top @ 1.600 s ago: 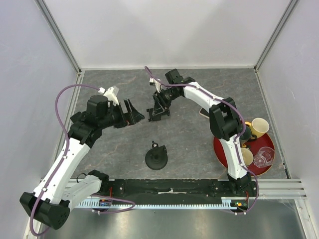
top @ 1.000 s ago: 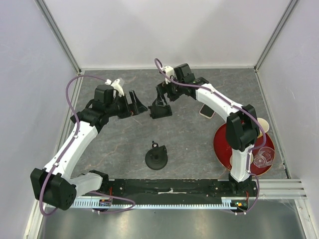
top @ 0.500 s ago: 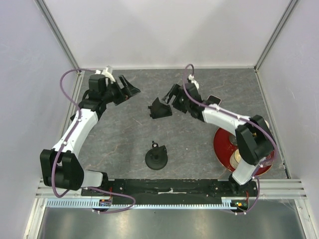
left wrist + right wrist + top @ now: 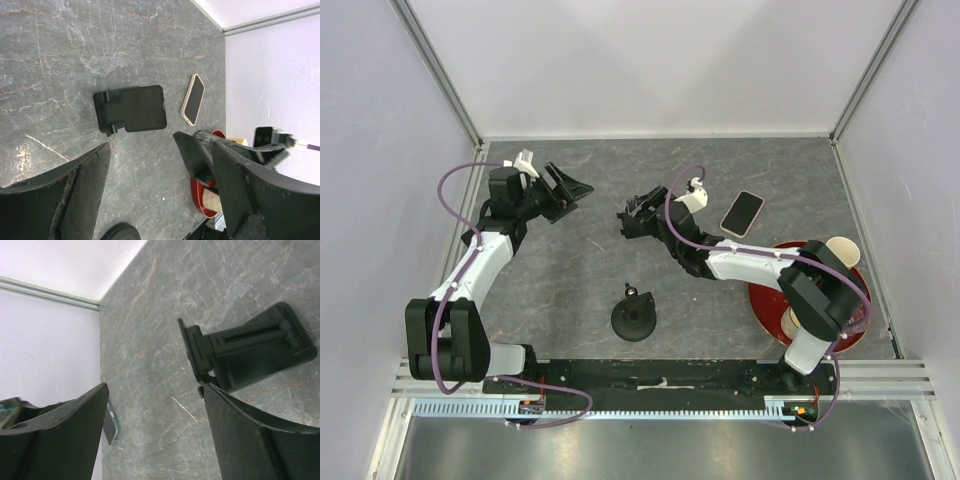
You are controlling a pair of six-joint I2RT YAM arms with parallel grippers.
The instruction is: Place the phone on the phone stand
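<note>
The phone point(image 4: 742, 213) lies flat on the grey table right of centre, with a black screen and a pale rim. It also shows in the left wrist view point(image 4: 193, 99). The black phone stand point(image 4: 625, 226) lies on the table at centre, seen in the left wrist view point(image 4: 135, 109) and the right wrist view point(image 4: 247, 352). My right gripper point(image 4: 648, 208) is open and empty right beside the stand, its jaws wide in its own view point(image 4: 156, 390). My left gripper point(image 4: 575, 190) is open and empty, well left of the stand point(image 4: 160, 150).
A round black base with a knob point(image 4: 634, 318) sits near the front centre. A red plate point(image 4: 762, 300) holding cups stands at the right, with a cream cup point(image 4: 844, 250) at its far rim. Walls close the table on three sides.
The left gripper has drawn back from the stand towards the far wall. The right arm has swung aside, uncovering the phone, and its gripper has come back beside the stand.
</note>
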